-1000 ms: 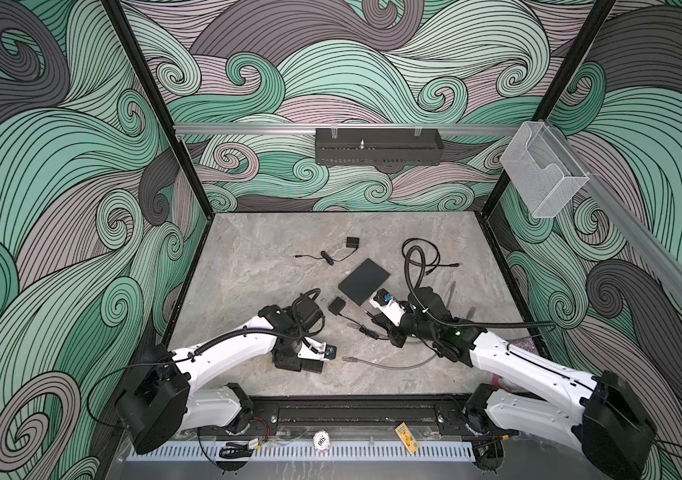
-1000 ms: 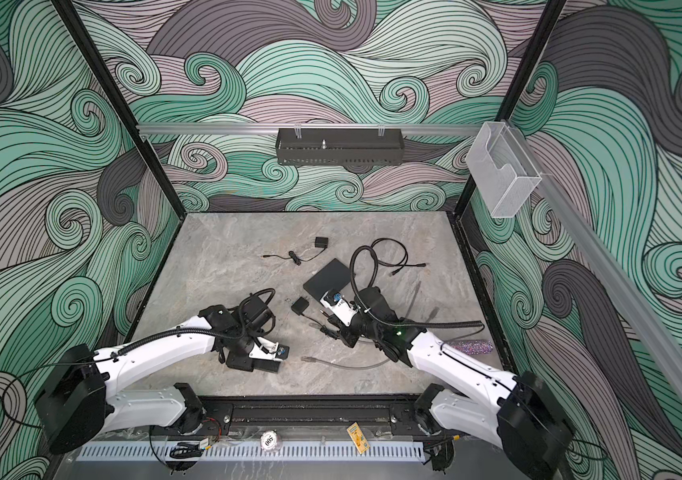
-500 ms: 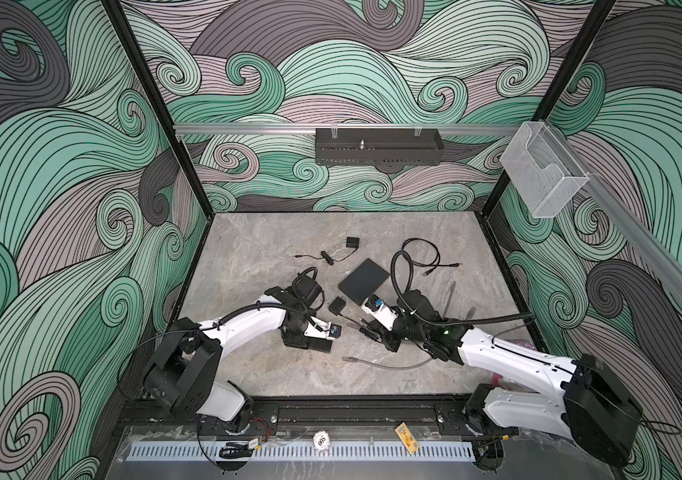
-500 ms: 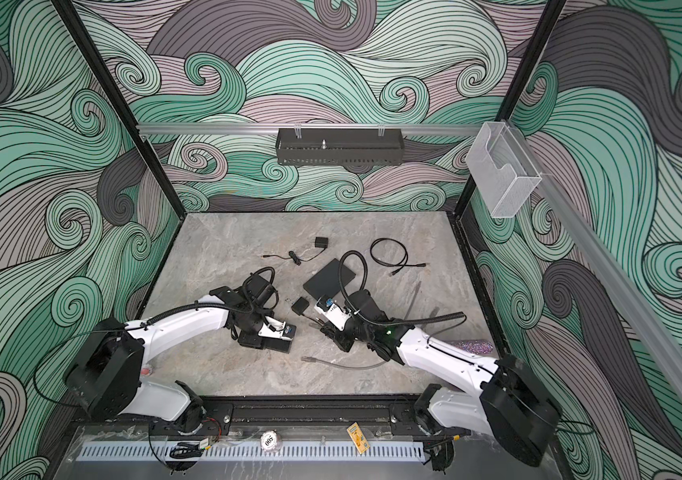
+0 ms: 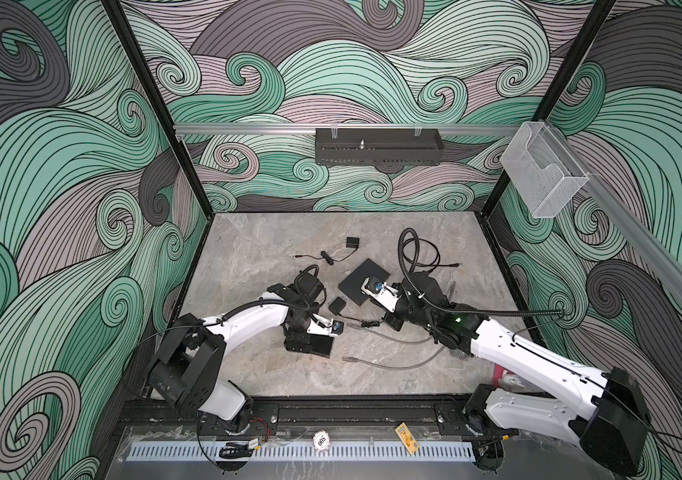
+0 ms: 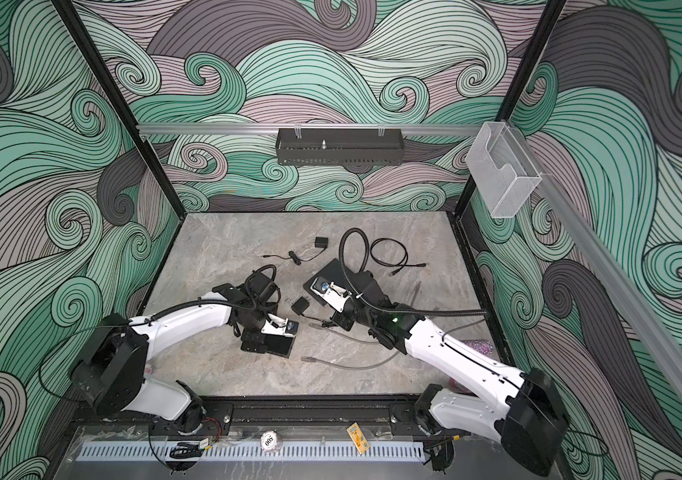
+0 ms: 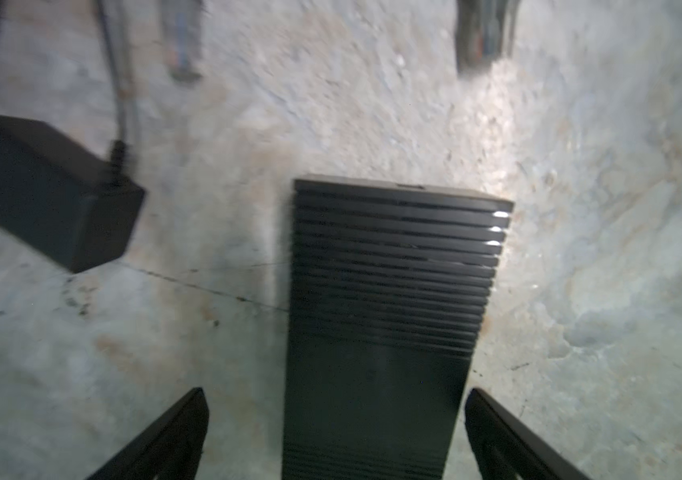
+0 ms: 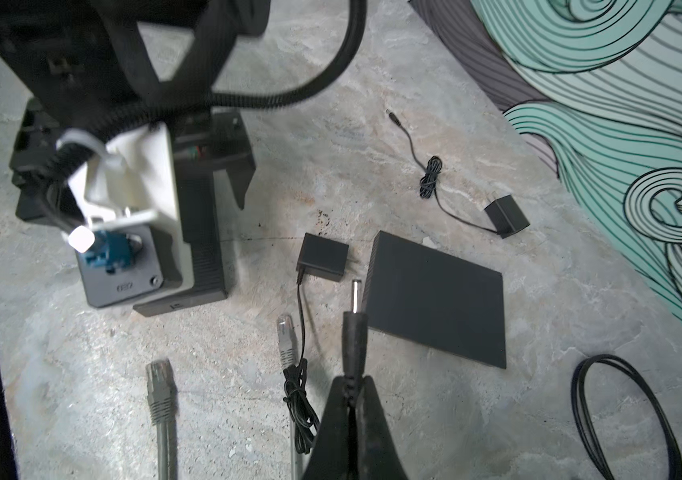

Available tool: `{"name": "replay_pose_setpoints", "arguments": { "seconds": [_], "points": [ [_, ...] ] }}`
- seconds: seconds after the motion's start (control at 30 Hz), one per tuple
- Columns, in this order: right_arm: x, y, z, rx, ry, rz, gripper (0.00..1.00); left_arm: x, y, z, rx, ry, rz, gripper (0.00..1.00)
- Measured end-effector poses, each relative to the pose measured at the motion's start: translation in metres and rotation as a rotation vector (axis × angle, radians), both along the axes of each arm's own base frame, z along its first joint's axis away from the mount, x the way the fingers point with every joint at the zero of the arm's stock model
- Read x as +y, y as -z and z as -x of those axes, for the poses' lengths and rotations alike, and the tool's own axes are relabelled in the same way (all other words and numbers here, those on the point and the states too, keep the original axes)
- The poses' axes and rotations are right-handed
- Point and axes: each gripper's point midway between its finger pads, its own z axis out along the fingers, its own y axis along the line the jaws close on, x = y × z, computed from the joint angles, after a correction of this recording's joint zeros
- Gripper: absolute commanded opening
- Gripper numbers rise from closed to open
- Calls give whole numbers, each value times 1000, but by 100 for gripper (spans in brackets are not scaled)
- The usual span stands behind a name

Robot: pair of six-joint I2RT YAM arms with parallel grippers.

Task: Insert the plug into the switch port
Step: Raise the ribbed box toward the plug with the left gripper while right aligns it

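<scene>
The switch (image 7: 393, 291) is a black ribbed box lying on the stone floor. It lies between the fingers of my left gripper (image 7: 337, 395), which is open, with floor showing on both sides of the box. Both top views show the switch (image 5: 318, 345) (image 6: 275, 345) under that gripper. Its port does not show in any view. My right gripper (image 8: 349, 380) is shut on the black barrel plug (image 8: 354, 328), whose metal tip sticks out ahead of the fingers. In a top view the right gripper (image 5: 390, 323) is to the right of the switch and apart from it.
A flat black slab (image 5: 364, 286) lies behind the grippers. A black adapter (image 5: 337, 306) sits between them, and another adapter (image 5: 352, 242) lies further back. A grey Ethernet cable (image 5: 393, 365) curls near the front. A black coiled cable (image 5: 428, 257) lies at the back right.
My left gripper's jaws have opened and let go of the switch, which now rests on the floor. My right arm has shifted slightly toward the back, still shut on the plug.
</scene>
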Motion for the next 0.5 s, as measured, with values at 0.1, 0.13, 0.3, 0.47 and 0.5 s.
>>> {"name": "replay_pose_setpoints", "arguments": {
  "seconds": [0.1, 0.13, 0.3, 0.47, 0.5],
  "points": [
    [4, 32, 19, 62, -52, 57, 0, -10, -57, -15, -139, -142, 157, 99],
    [5, 46, 27, 93, -77, 76, 0, -12, -80, -19, -192, -189, 229, 98],
    [9, 91, 51, 242, -155, 143, 0, -8, -163, -14, -307, -469, 592, 83],
    [24, 115, 78, 357, -253, 184, 0, 20, -163, -17, -155, -983, 754, 75],
    [27, 118, 82, 371, -268, 184, 0, 25, -156, -19, -128, -1057, 750, 75]
  ]
}}
